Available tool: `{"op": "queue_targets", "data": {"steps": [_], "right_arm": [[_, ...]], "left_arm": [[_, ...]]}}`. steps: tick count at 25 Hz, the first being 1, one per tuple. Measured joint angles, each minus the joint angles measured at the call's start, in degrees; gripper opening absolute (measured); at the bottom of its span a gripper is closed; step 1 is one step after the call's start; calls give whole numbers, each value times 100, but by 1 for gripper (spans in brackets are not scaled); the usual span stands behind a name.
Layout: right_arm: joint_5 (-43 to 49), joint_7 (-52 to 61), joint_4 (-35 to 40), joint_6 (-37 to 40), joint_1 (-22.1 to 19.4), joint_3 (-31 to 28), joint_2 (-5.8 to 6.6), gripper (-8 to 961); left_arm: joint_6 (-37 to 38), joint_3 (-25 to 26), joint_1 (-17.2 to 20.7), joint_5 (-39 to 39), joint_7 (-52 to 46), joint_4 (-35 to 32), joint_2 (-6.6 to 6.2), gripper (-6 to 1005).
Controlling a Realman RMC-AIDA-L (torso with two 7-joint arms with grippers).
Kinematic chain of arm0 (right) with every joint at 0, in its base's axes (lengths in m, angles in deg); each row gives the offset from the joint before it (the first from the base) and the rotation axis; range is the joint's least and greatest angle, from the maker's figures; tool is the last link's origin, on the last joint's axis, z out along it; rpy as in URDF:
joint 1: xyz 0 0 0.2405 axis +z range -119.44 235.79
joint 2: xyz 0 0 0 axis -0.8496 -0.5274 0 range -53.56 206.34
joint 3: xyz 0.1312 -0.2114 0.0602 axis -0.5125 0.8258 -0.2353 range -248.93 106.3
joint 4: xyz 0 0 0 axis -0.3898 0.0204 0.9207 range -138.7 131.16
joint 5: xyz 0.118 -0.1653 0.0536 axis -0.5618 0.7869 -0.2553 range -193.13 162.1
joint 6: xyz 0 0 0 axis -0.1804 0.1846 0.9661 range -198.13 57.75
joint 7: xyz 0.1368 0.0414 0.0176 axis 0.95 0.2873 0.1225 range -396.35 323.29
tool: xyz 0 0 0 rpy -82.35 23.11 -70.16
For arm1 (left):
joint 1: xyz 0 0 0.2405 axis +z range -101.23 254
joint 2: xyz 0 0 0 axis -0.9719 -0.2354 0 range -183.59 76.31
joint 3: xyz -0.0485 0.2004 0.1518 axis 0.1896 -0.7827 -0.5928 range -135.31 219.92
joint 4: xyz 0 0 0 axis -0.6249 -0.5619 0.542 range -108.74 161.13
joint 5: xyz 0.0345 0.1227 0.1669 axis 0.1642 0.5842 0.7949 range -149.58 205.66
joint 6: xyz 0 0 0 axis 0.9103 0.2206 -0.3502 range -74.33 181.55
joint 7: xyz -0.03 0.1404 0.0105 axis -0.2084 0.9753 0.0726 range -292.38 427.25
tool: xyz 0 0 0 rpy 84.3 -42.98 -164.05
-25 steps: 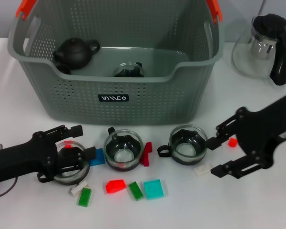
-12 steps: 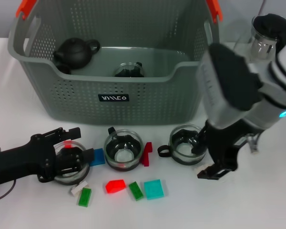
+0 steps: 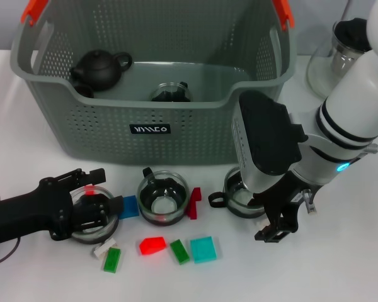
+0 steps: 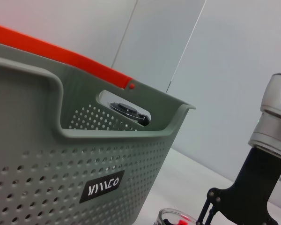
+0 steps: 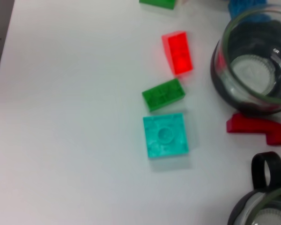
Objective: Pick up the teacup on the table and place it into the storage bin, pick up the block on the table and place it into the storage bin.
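Observation:
The storage bin [image 3: 82,126] stands at the back and holds a black teapot [image 3: 97,68] and one teacup [image 3: 170,93]. Three glass teacups sit in front of it. My left gripper [image 3: 99,189] is open above the left teacup [image 3: 91,217]. The middle teacup [image 3: 164,198] stands free. My right gripper [image 3: 259,217] hangs open at the right teacup [image 3: 238,192], and the wrist hides part of that cup. Loose blocks lie in front: red [image 3: 152,245], green [image 3: 179,251], teal [image 3: 202,249]. The right wrist view shows the teal block [image 5: 165,135] and the middle teacup [image 5: 253,75].
A glass pitcher [image 3: 346,60] with a black lid stands at the back right behind my right arm. More blocks lie near the cups: blue [image 3: 129,206], dark red [image 3: 193,202], green [image 3: 112,259] and white [image 3: 104,248].
My right arm has swung in from the right and turned downward over the right teacup, now covering part of it. The left arm and all cups and blocks have stayed put.

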Motion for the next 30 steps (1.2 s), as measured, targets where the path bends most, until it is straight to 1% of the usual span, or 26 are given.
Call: {"op": "queue_targets", "data": {"steps": [8,16,21,27,30], "right_arm": [[-2,146,1,342,34,-65,24,593],[0,148,-30,53,-7,-31,13,592],[-28,141,-35,41,-16,-54,14,459],[-14,167,-44,32,-23,-70,21,216],[-10,185,-24,61,-26,-100,21,170]], "left_arm": [[-13,0,8,0,0,-5,2,872],[-89,-23,-7,0,0,9,14,872],[-97,-17,14,0,0,9,19,872],[-97,-22,17,0,0,9,19,872],[-97,-27,14,0,0,9,20,872]]}}
